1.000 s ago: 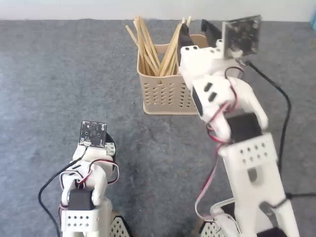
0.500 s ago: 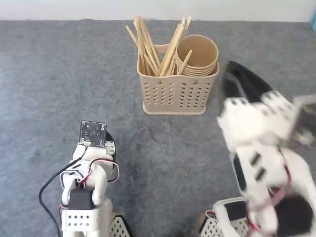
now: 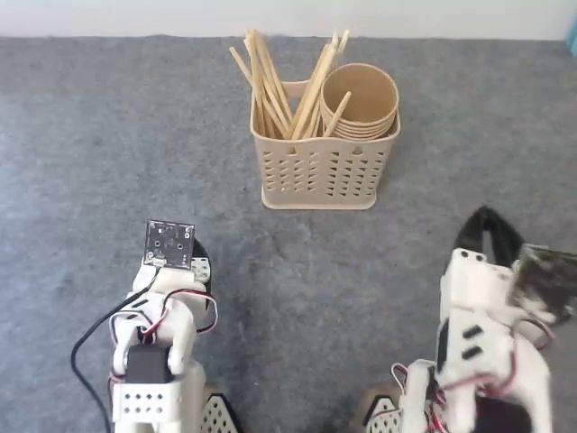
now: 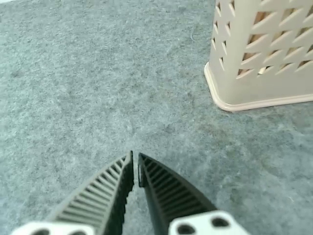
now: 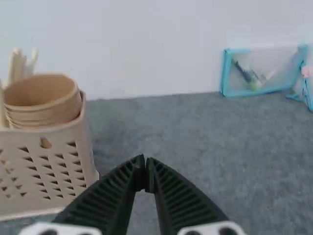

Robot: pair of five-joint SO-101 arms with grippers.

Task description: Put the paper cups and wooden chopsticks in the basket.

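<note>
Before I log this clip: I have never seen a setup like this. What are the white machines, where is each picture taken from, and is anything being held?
These are two small white robot arms on a table covered in grey carpet. The high view looks down from a fixed camera and shows the left arm and the right arm. The other two pictures come from a camera on each wrist, looking along that arm's black pincers. The left gripper and the right gripper are both shut and hold nothing. On the carpet stands a beige perforated plastic basket. Inside it are a stack of brown paper cups and a bundle of wooden chopsticks, leaning upright.
</note>
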